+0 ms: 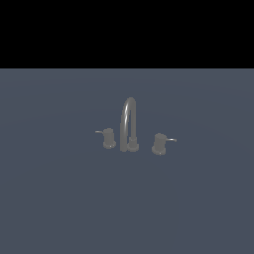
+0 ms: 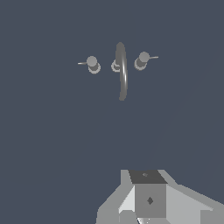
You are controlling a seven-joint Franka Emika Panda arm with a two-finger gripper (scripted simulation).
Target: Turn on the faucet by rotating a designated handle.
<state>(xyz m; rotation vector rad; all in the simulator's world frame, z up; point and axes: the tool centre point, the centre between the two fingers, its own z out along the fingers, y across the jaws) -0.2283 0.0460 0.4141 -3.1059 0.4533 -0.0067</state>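
Note:
The faucet (image 1: 128, 121) is a small dull-grey set standing on a flat dark blue-grey surface, with a tall arched spout on a round base. The handle (image 1: 108, 137) is the stubby knob on the exterior view's left, its thin lever rod pointing left. In the wrist view the faucet (image 2: 122, 72) is seen from above, with the handle (image 2: 92, 64) beside it. Only a grey blocky part of my gripper (image 2: 148, 199) shows, far from the faucet and touching nothing. Its fingers are not clear enough to read. The arm is absent from the exterior view.
A twin knob (image 1: 159, 143) stands on the other side of the spout, its lever pointing to the exterior view's right; it also shows in the wrist view (image 2: 141, 60). The dark surface (image 1: 59, 198) stretches all around the set.

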